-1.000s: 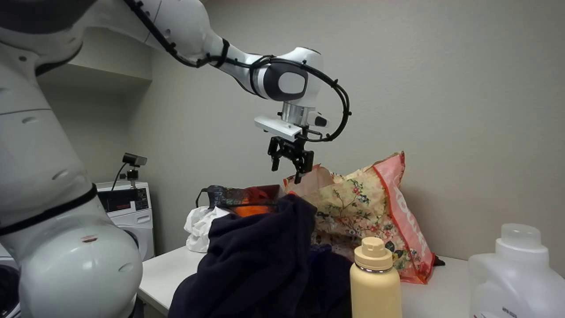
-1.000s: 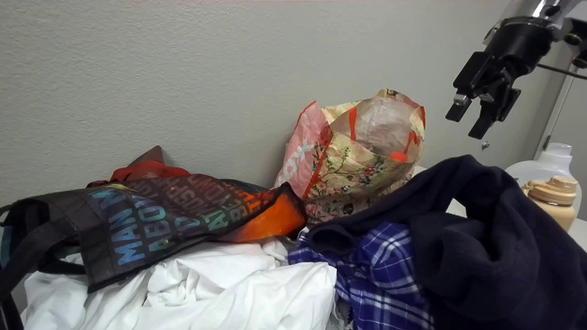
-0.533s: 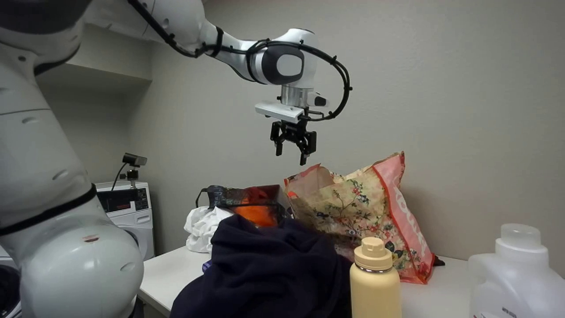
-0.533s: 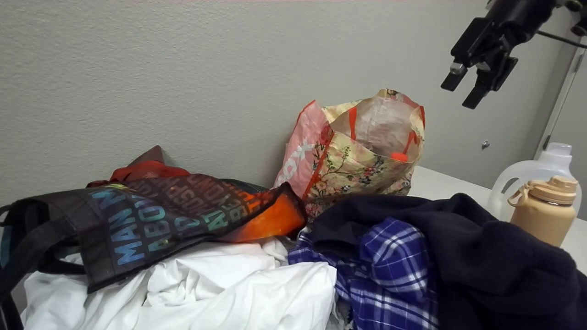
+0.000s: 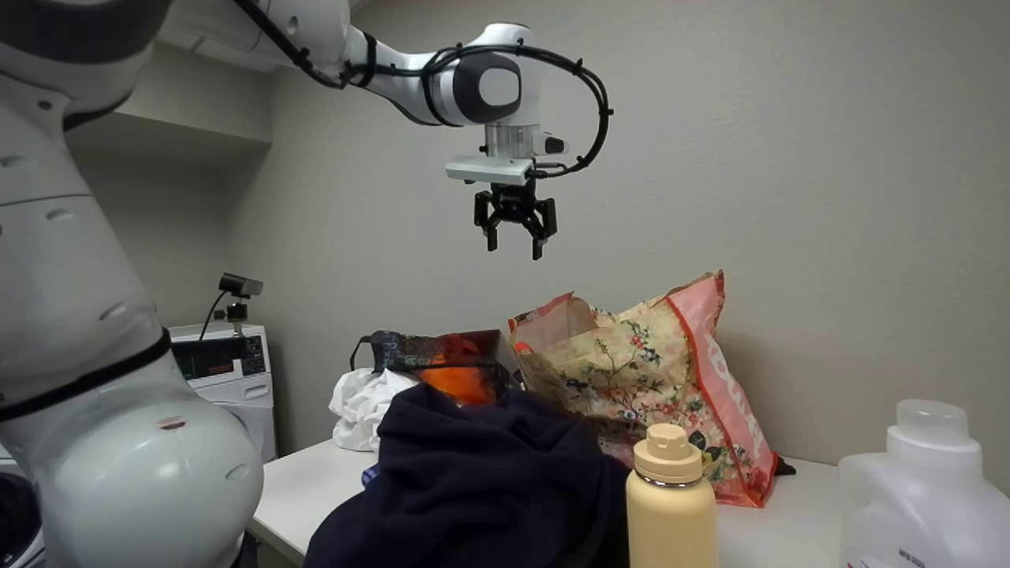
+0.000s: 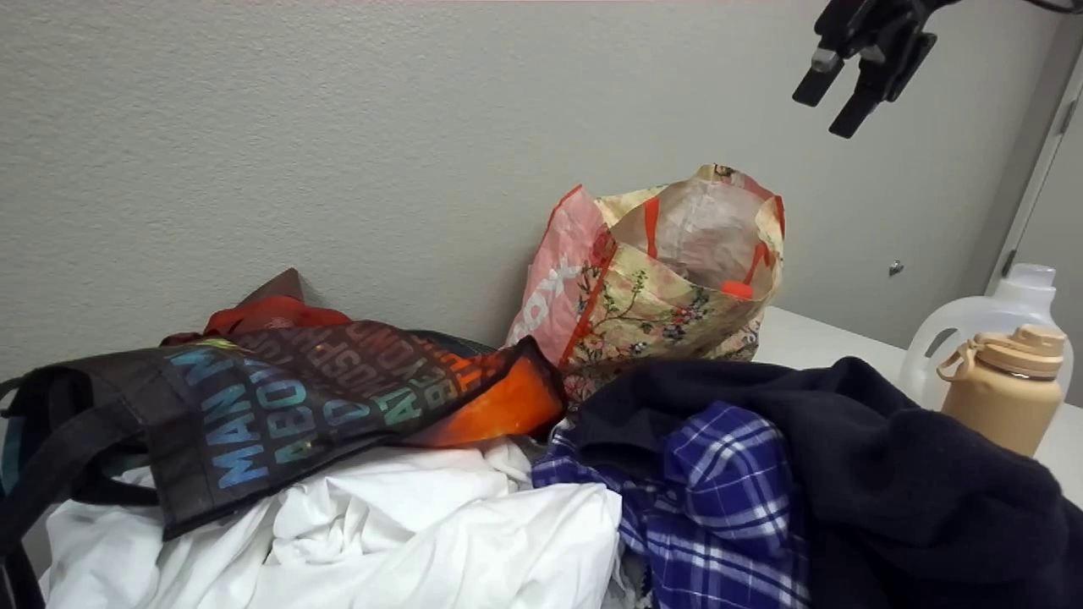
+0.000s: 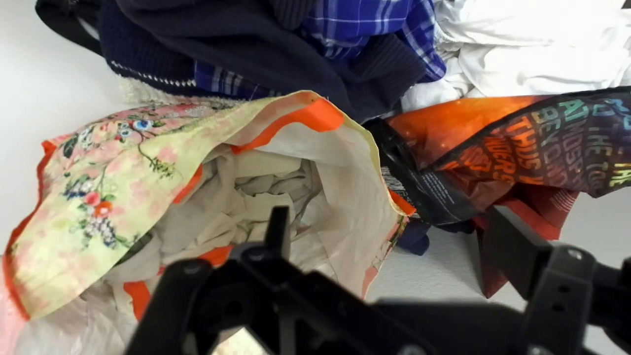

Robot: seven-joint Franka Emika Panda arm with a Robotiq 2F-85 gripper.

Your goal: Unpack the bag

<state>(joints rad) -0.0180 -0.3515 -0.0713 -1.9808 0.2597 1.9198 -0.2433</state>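
The floral cream bag [image 5: 631, 363] with pink-red edges stands open against the wall; it also shows in an exterior view [image 6: 660, 313] and the wrist view [image 7: 123, 197]. In the wrist view, pale grey-beige cloth [image 7: 212, 207] lies inside it. The dark navy garment [image 5: 481, 473] lies heaped in front of the bag, also in an exterior view [image 6: 914, 474]. A blue-and-white plaid cloth [image 6: 728, 482] lies partly under it. My gripper [image 5: 514, 246] is open and empty, above the bag's mouth side, apart from everything; it also shows in an exterior view [image 6: 833, 106] and the wrist view [image 7: 394, 231].
A tan bottle [image 5: 671, 513] and a white jug [image 5: 919, 497] stand in front of and beside the bag. A black-orange printed bag [image 6: 338, 406] lies on white cloth [image 6: 406, 541]. The wall [image 5: 852, 237] rises behind the white table [image 5: 316, 481].
The navy garment's raised fold has dropped and slumped onto the heap, uncovering more of the tan bottle. My open gripper has risen away from the garment.
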